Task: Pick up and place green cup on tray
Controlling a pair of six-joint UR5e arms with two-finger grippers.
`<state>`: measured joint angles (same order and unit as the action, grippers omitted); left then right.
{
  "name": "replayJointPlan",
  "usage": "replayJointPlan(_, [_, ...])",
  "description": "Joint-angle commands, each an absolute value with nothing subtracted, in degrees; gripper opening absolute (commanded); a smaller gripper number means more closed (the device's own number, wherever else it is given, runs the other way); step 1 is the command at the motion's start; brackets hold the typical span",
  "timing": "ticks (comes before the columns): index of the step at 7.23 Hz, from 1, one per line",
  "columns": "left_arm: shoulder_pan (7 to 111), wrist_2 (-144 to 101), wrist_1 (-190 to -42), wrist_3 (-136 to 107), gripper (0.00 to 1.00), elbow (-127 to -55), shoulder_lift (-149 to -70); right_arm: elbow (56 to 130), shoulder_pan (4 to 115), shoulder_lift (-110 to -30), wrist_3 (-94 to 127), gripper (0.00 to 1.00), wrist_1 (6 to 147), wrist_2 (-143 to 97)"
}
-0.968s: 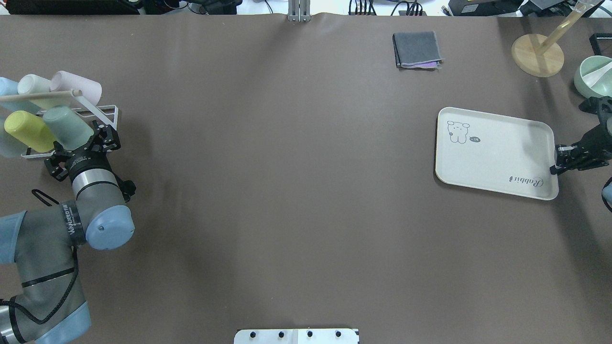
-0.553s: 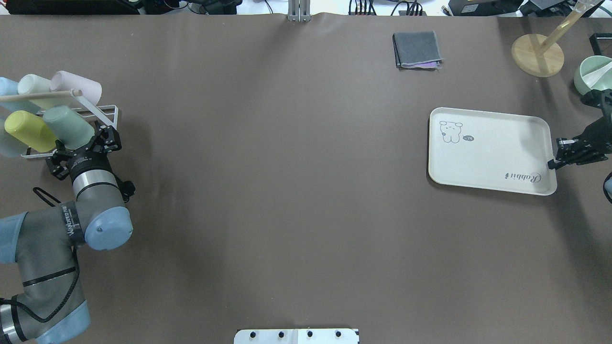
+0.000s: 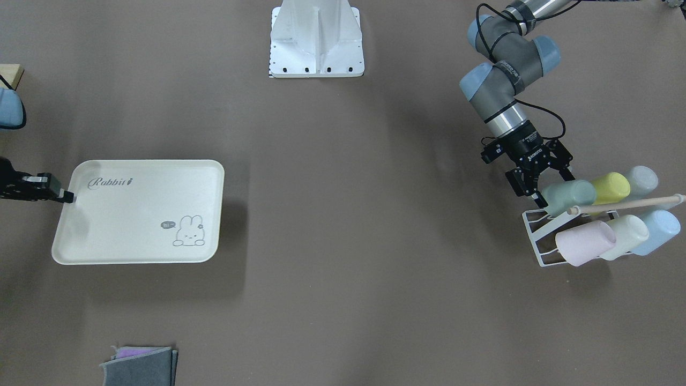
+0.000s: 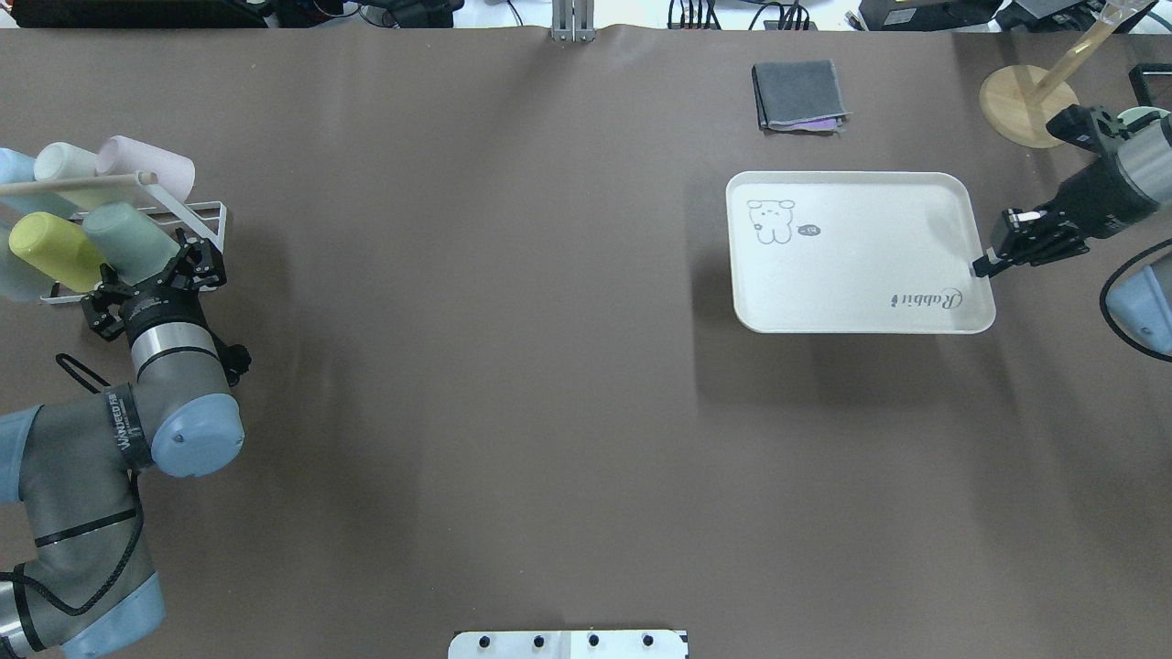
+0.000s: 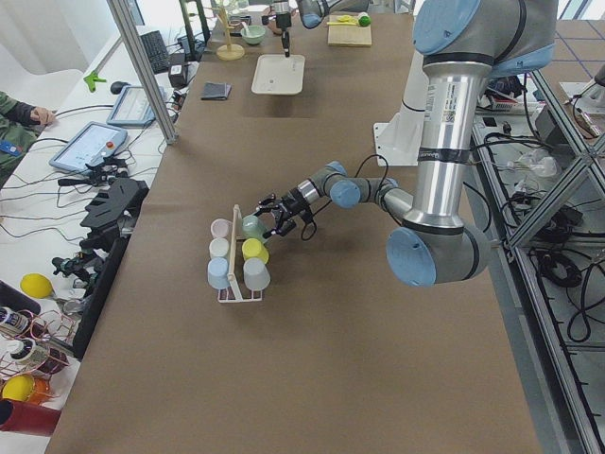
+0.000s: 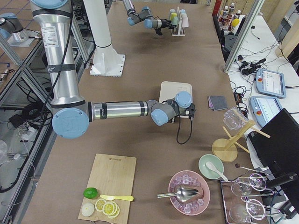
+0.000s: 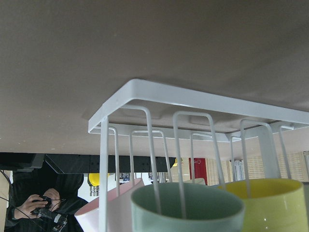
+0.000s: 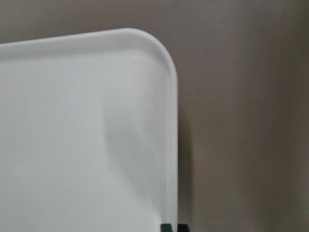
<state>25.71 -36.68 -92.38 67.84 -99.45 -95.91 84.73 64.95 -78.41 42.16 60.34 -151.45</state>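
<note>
Green cup (image 4: 128,243) lies tilted on wire rack (image 4: 206,220), just beside yellow cup (image 4: 55,249). Left end effector (image 3: 551,185) is spread wide at the green cup's mouth and holds nothing. Right end effector (image 4: 987,264), well apart from rack, pinches tray (image 4: 851,265) by its edge. Risks: fingers snag wire and drag the rack; the edge-held tray sags or slips.

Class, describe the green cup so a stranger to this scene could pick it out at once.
On the robot's left stands a white wire rack of tilted pastel cups. The green cup is in the row nearer the robot, beside a yellow cup; it alone is mint green, right by the left gripper.
</note>
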Motion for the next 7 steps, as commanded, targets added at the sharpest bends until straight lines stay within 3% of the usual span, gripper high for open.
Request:
replayJointPlan(1, [25.84, -36.65, -95.45, 68.99, 0.97, -98.0, -95.54, 83.24, 58.74, -71.13, 44.63, 0.0, 60.12, -153.54])
replayJointPlan(4, [26.01, -36.56, -96.15, 69.52, 0.97, -98.0, -95.19, 82.71, 48.3, -62.96, 54.37, 0.0, 60.2, -146.21])
replayJointPlan(7, [26.02, -35.07, -96.85, 69.43, 0.85, -97.91, -95.19, 82.88, 42.02, -60.74, 65.12, 0.0, 60.2, -138.71])
